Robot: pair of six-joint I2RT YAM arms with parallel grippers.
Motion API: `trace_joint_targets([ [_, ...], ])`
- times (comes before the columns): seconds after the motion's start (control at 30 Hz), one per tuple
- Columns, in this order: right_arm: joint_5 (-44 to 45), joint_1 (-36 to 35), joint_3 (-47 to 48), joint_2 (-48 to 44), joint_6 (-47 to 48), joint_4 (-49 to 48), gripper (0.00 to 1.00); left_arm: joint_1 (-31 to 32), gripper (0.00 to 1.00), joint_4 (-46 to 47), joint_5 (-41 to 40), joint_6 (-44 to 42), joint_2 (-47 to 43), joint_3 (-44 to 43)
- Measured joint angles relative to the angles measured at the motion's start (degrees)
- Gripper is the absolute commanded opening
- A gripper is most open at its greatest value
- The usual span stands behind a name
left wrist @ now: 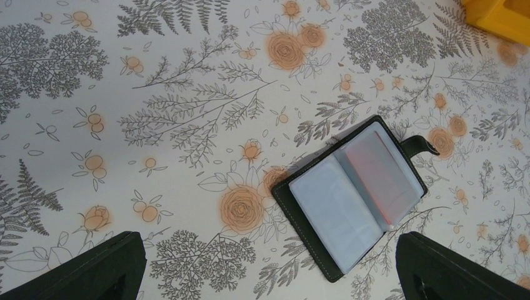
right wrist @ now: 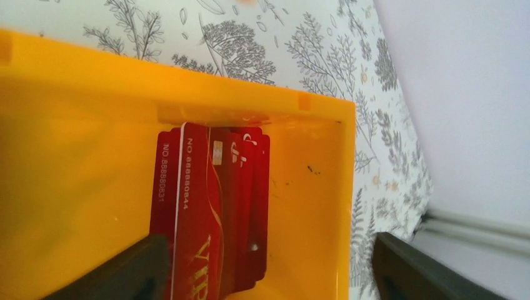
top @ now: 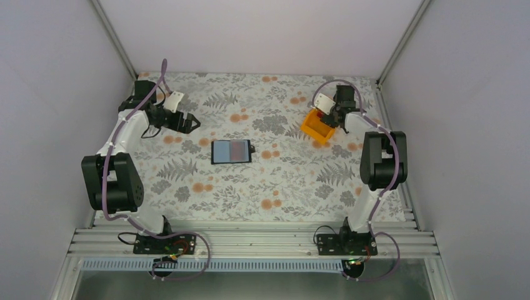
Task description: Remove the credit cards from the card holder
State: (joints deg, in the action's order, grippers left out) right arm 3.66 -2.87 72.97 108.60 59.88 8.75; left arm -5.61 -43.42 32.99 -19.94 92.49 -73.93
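Deposit step. The right tool [right wrist: 269,265], fingers apart, hangs over the orange bin [right wrist: 75,125], where several credit cards [right wrist: 212,206] lie stacked. The card holder [left wrist: 331,212] lies open mid-tabletop [left wrist: 156,94], with a red card [left wrist: 375,172] in its clasp-side pocket. The left tool [left wrist: 269,250], fingers apart, hovers near it. The next move likely calls for pinching that card's exposed edge; there is open room on all sides.

card holder [left wrist: 353,199] open flat, right pocket possibly reddish, red credit cards [right wrist: 212,212] stacked in orange bin [right wrist: 75,156]

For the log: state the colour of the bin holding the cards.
Orange-yellow; the bin shows best in the right wrist view.
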Motion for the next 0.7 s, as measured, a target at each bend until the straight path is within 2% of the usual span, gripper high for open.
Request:
trace_joint_targets([
  [0.23, -1.70, 0.59, 2.40, 0.33, -0.94, 2.16, 0.94, 0.00, 1.00, -0.35, 0.17, -0.42, -0.11, 0.00],
  [0.43, -3.39, 0.79, 3.26, 0.37, -2.89, 3.67, 0.91, -0.02, 1.00, -0.42, 0.22, -0.46, -0.52, 0.02],
  [0.6, -9.97, 0.81, 9.77, 0.17, -11.50, 7.63, 0.76, -0.02, 1.00, -0.42, 0.52, -0.61, -0.63, 0.02],
  [0.67, -13.18, 0.81, 12.94, -0.42, -19.37, 9.44, 0.50, -0.02, 1.00, -0.44, 0.63, -0.63, -0.63, 0.02],
  [0.7, -13.84, 0.79, 13.49, -1.03, -22.95, 9.86, 0.42, -0.02, 1.00, -0.44, 0.63, -0.63, -0.63, 0.02],
])
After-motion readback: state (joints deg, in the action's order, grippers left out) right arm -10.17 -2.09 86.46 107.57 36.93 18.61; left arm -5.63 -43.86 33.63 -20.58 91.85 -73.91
